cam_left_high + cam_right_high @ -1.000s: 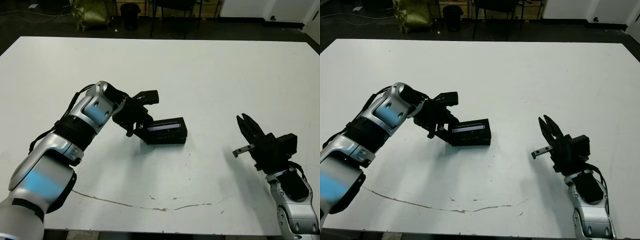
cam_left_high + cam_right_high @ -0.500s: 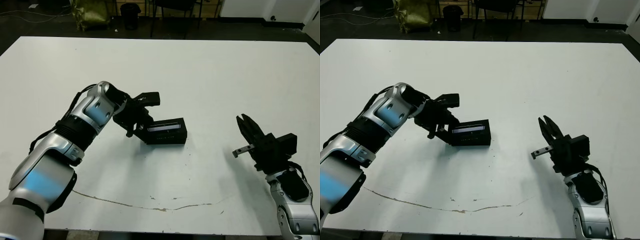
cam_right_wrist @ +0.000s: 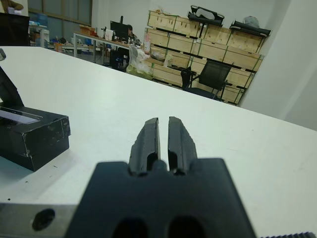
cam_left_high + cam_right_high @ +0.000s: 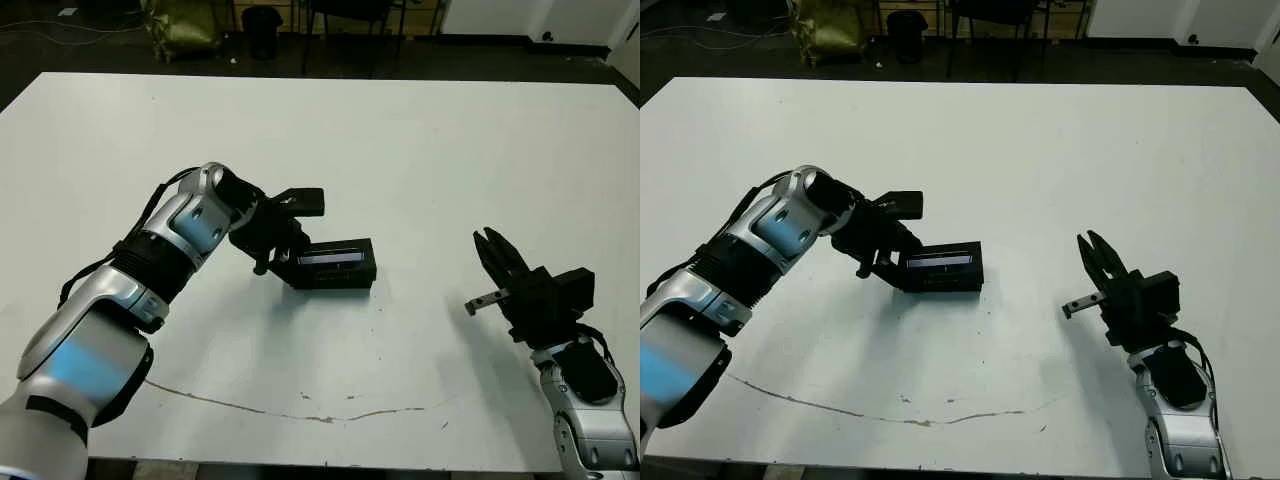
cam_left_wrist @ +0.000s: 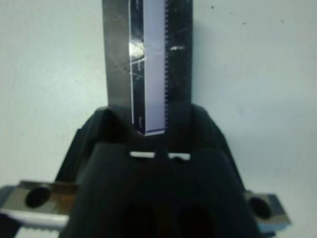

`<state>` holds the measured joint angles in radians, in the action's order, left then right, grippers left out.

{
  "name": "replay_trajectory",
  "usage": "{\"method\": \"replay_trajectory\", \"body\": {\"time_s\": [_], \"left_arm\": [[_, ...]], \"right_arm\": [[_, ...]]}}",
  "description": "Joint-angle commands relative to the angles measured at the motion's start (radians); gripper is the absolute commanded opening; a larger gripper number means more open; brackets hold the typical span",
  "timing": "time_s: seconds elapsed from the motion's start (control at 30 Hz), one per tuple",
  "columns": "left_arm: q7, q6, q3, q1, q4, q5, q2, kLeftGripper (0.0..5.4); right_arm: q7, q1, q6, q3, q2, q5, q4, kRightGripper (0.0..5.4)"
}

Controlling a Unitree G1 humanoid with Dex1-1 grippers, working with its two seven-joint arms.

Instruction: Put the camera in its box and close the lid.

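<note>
Most of the job looks finished to you from the head views: the lid (image 4: pixel 335 256), its pale strip facing up, sits squarely on the box (image 4: pixel 338 275), and the two read as one closed black block near the middle of the counter (image 4: pixel 420 150). You see no separate black bar anywhere on the white surface, so the camera is most likely inside, though the closed lid hides it. What may remain is a last press to seat the lid and then pulling the arm clear.

Your left arm reaches in from the near left, elbow bent, forearm angled toward the centre, and the left pincer (image 4: pixel 283 256) is at the box's left end. Your right arm stays low at the near right, well apart from the box, with the right pincer (image 4: pixel 493 250) pointing up and away over bare counter.

From the left wrist view, the lid's glossy strip (image 5: pixel 152 59) runs straight away from the pincer body. Its near end sits in the notch between the two black fingers (image 5: pixel 101 130), which flank the box end closely. They seem to be around it, but you cannot tell whether they are clamping it or only resting beside it.

From the right wrist view, the two fingers (image 3: pixel 147 141) stand nearly together with only a thin slit between them, holding nothing. The closed box (image 3: pixel 32 131) lies off to one side.
</note>
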<state>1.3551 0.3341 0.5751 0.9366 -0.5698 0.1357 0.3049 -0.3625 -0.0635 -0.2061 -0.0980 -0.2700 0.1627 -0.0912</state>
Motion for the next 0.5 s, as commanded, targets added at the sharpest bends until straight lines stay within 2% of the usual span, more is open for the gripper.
{"method": "replay_trajectory", "body": {"time_s": [0.03, 0.2, 0.5], "left_arm": [[0.035, -0.017, 0.036, -0.022, 0.004, 0.003, -0.045, 2.35], [0.023, -0.049, 0.04, -0.018, -0.004, 0.023, -0.051, 2.27], [0.019, -0.014, 0.029, -0.008, -0.041, 0.031, -0.059, 2.27]], "right_arm": [[0.002, -0.015, 0.022, -0.002, 0.001, 0.005, 0.004, 0.0], [0.012, -0.019, 0.02, -0.001, -0.003, -0.013, -0.004, 0.0], [0.01, -0.019, 0.029, -0.001, -0.003, -0.003, -0.007, 0.0]]}}
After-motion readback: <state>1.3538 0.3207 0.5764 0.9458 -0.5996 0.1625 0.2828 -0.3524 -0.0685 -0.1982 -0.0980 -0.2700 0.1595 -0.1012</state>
